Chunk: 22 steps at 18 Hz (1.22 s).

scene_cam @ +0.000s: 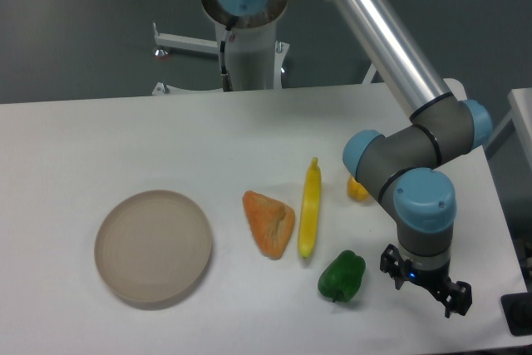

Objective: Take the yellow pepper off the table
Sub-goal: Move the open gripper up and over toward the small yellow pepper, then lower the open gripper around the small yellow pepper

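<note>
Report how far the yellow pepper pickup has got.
Done: nothing visible; the yellow pepper sits on the table, mostly hidden behind the arm's wrist. In hand: nothing; the gripper is open, empty, near the table's front edge, right of the green pepper. Left: reach the yellow pepper, grasp, lift.

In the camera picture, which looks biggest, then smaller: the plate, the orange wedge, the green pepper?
1. Round beige plate, clearly biggest.
2. Orange wedge.
3. Green pepper, slightly smaller than the wedge, though it sits nearer the camera.
</note>
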Each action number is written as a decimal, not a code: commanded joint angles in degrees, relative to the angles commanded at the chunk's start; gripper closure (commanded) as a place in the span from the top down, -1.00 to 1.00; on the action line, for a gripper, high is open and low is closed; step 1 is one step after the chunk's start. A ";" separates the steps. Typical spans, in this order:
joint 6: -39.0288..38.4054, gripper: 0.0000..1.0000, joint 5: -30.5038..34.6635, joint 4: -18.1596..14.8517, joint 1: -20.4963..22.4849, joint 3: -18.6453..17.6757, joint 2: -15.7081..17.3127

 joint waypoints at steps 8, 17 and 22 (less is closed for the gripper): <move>0.00 0.99 0.35 -2.97 -0.09 -0.79 1.40; -0.18 1.00 0.09 -8.08 1.75 -11.50 10.18; 0.00 0.99 0.35 -14.66 3.42 -15.46 13.71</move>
